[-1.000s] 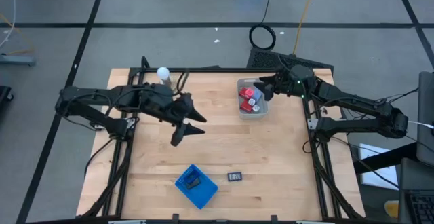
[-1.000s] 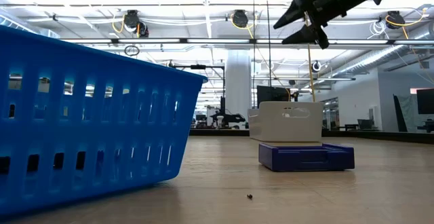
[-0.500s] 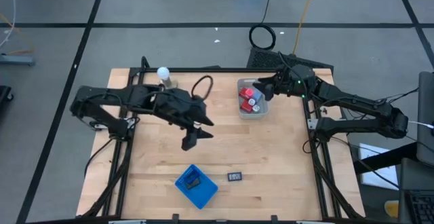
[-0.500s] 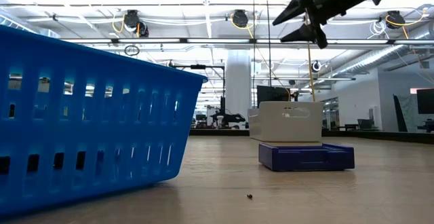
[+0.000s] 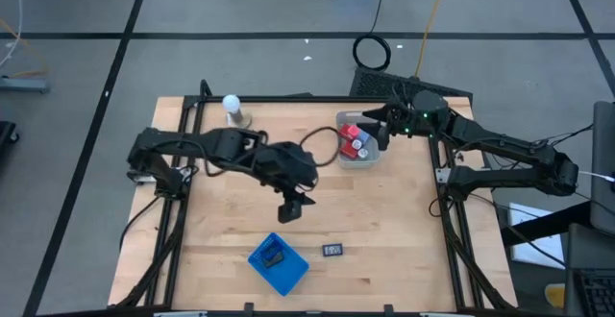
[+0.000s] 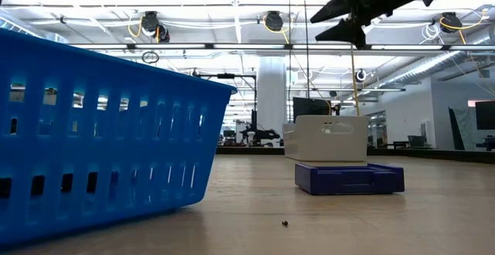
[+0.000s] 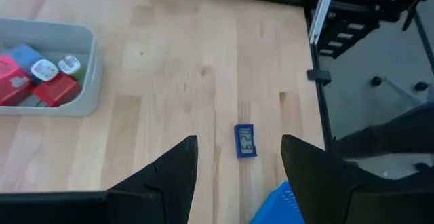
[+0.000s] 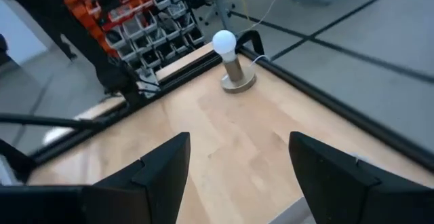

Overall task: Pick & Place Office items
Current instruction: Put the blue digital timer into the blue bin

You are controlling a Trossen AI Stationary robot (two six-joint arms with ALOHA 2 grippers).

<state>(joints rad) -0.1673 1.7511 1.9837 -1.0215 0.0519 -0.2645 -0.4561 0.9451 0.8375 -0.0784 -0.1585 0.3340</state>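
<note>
At the far left of the wooden table (image 5: 384, 211) stands a white ball on a round stand (image 5: 232, 109). To its right, the left arm reaches across the middle of the table, and the left gripper (image 5: 291, 207) hangs above the bare wood with nothing between its fingers. In the left wrist view its two dark fingers (image 7: 173, 176) stand apart, with a clear gap between them.

Near the front edge, a little left of the middle, sits a blue basket (image 5: 279, 263) with a dark piece inside it. Just to the right of the basket lies a small flat black rectangle (image 5: 332, 251), one of the office items, alone on the wood. In the left wrist view this item (image 7: 245, 140) shows a blue frame with a pale face.

Farther right and far on the table is a clear bin (image 5: 357, 141). It holds several office items: red blocks (image 7: 42, 88), a blue piece and small white-faced pieces.

The right gripper (image 5: 370, 125) hangs above the far right part of this bin. Its fingers (image 8: 152, 173) are apart and empty.
</note>
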